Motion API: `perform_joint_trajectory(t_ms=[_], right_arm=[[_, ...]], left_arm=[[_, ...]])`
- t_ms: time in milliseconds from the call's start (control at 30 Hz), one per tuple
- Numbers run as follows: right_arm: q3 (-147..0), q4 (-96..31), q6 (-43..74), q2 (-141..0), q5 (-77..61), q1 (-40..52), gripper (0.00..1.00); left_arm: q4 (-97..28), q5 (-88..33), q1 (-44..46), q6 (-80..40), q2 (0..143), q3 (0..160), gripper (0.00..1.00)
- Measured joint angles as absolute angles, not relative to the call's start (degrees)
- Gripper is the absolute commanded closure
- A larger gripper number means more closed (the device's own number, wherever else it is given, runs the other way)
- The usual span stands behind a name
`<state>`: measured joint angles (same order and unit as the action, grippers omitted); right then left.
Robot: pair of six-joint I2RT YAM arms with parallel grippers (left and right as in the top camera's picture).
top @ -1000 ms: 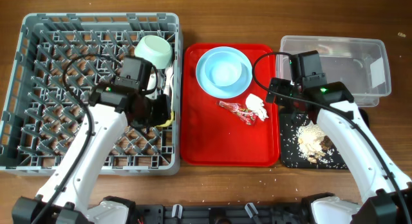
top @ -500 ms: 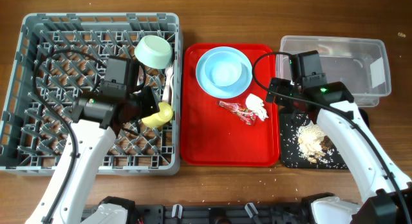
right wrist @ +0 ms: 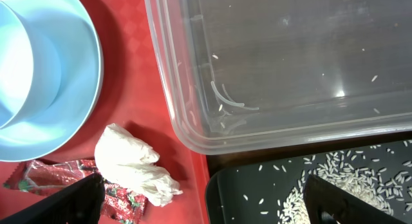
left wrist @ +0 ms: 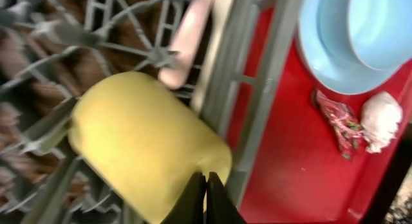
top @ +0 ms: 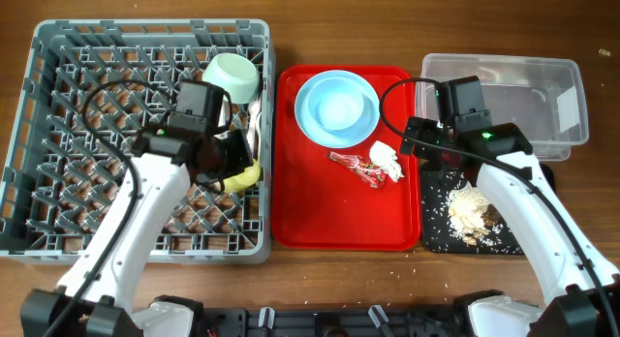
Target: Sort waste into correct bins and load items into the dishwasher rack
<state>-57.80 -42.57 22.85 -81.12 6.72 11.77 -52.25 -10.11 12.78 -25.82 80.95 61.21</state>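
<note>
My left gripper [top: 232,168] [left wrist: 206,185] is shut on the rim of the small yellow cup [top: 244,175] [left wrist: 141,140], which lies tilted over the right edge of the grey dishwasher rack [top: 145,250]. A mint-green bowl [top: 231,76] and a white utensil [top: 255,119] [left wrist: 187,40] sit in the rack. My right gripper [top: 421,148] [right wrist: 206,198] is open and empty above the gap between the white tissue wad [top: 386,159] [right wrist: 132,165] and the black tray [top: 436,235] [right wrist: 270,192]. The red wrapper [top: 356,167] [right wrist: 51,176] lies beside the tissue. The pale blue plate [top: 334,109] [right wrist: 38,69] is behind them.
The flat red tray [top: 329,221] holds the plate, wrapper and tissue. The clear tub [top: 504,58] [right wrist: 290,56] stands at the back right with a few grains inside. Beige food scraps [top: 470,209] and scattered rice [right wrist: 335,185] lie on the black tray.
My left arm swung left and then back to the right, and the yellow cup stayed at the rack's right edge by the gripper. The right arm has not moved.
</note>
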Motion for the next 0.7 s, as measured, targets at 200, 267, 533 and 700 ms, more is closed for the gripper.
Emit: perform_joint_trajectory(t_ms=[200,267,533,700], right_arm=[[-57.80,-42.57,22.85,-81.12,6.74,11.77,0.00],[-57.80,-42.57,22.85,-81.12,6.72,11.79,0.00],[-57.80,-42.57,22.85,-81.12,6.74,11.79,0.00],[-57.80,-42.54,22.85,-81.12,6.72,11.79,0.00]], left_arm=[[-52.40,-9.82,13.04,-25.87,81.78,61.17,0.96],[-54.00,-8.62,13.34,-25.87,81.76,61.23,0.96],[-59.13,-2.59,13.76,-25.87,80.12,62.48,0.96],[-58.83,-1.45,12.84,-26.55,74.11,65.23,0.96]])
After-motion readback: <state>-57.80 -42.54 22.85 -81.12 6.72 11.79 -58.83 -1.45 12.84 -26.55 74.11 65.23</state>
